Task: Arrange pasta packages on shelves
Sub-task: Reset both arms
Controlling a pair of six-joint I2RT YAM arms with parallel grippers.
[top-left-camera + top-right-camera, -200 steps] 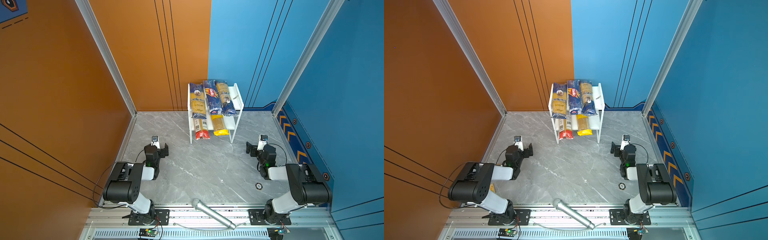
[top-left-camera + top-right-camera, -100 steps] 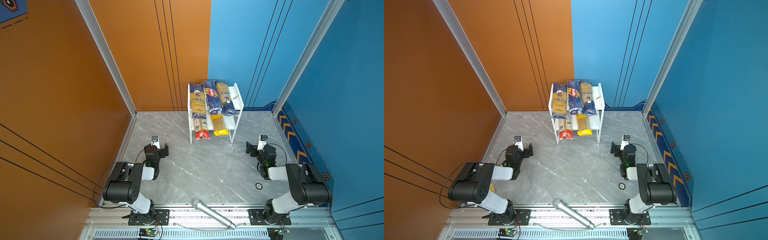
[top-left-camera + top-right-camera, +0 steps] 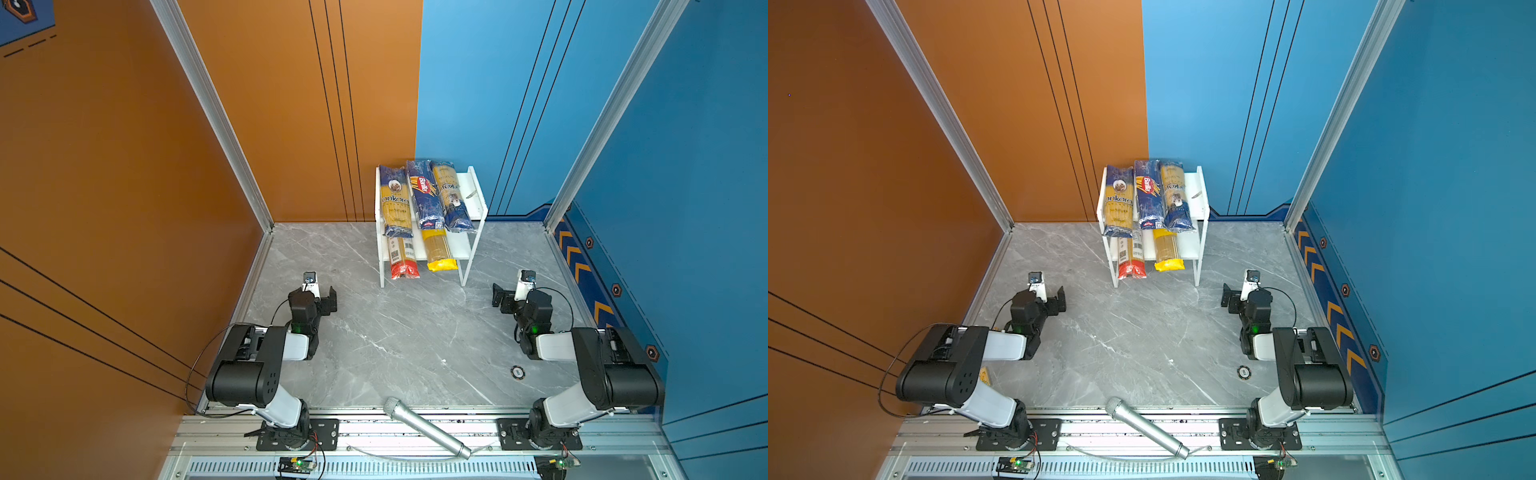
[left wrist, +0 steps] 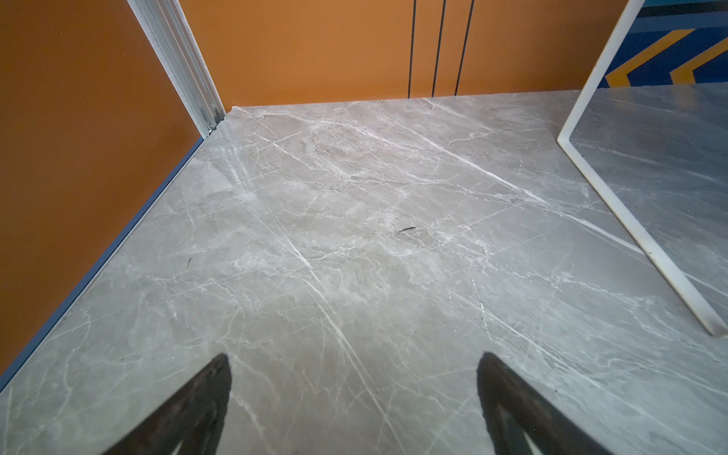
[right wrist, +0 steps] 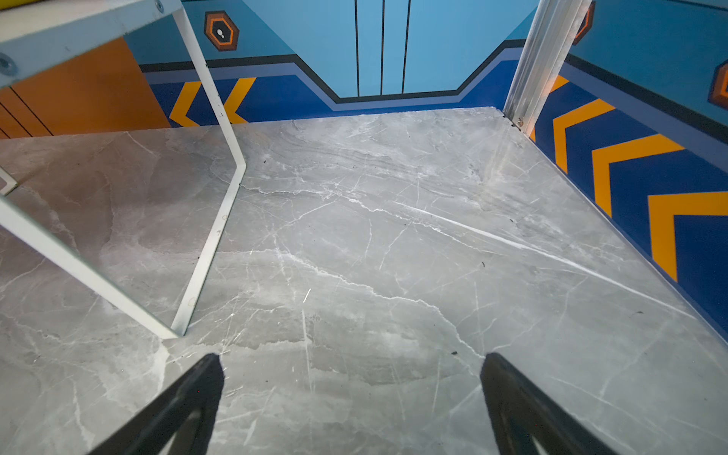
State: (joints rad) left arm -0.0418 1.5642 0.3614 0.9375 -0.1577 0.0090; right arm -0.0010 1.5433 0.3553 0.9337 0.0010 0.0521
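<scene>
In both top views you had the shelves [image 3: 473,195] at the far edge of the marble table [image 3: 395,332], all five pasta packages [image 3: 1148,195] on them. An ankara bag [image 3: 397,201], the Barilla bag [image 3: 426,195] and a second ankara bag [image 3: 453,199] lay side by side on the upper board. The red-and-clear bag [image 3: 402,259] and the yellow bag [image 3: 438,251] lay on the lower.

Your left gripper [image 3: 328,300] and right gripper [image 3: 500,296] sat low over the table, apart from the shelves.

In the left wrist view the fingers [image 4: 205,394] stood spread, holding nothing.

In the right wrist view it was the same: spread wide, empty.
</scene>
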